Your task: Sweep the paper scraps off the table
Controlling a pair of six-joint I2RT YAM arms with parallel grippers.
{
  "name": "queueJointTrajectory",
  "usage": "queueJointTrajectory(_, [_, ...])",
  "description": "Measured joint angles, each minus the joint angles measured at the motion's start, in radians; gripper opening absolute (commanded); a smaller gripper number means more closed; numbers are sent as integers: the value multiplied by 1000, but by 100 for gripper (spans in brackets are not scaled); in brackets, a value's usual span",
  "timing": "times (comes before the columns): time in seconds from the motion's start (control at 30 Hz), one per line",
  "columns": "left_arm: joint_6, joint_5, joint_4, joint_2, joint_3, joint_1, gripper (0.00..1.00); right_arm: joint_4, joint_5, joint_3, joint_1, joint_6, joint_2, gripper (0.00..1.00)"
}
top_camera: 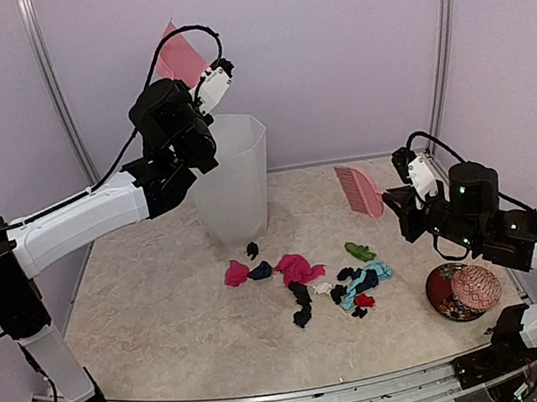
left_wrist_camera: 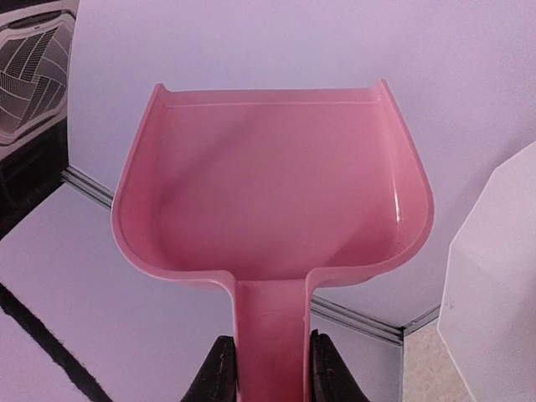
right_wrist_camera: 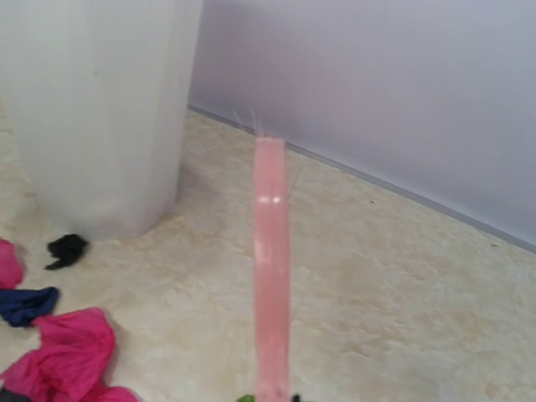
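The left fingers [left_wrist_camera: 219,377] grip the dustpan [left_wrist_camera: 268,193] aloft at eleven o'clock, the right fingers [top_camera: 398,210] clamp the brush [top_camera: 359,190], so sweeping now could scatter paper scraps [top_camera: 299,269] uncaught across the desk [top_camera: 163,308].

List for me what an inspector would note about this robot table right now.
Surface: beige speckled table, not yet swept.
Job's things: paper scraps clustered mid-table, one black bit at the bin's foot.
Clutter: white bin at the back; red patterned dish near right.
Grippers: left gripper shut on the empty pink dustpan, raised above the bin; right gripper shut on the pink brush.
Cables: black cable loops over each arm.
Surroundings: lilac walls, metal posts.
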Motion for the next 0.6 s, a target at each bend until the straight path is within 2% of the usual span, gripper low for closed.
queueJointTrajectory(0.17, [-412, 64, -360, -126, 59, -21, 0, 2, -89, 0, -2, 6, -12, 0])
queueJointTrajectory(0.4, [-957, 251, -792, -342, 73, -74, 0, 56, -342, 0, -4, 14, -8, 0])
queueJointTrajectory(0.6, [-1306, 450, -970, -558, -73, -71, 0, 127, -501, 5, 24, -66, 74, 0])
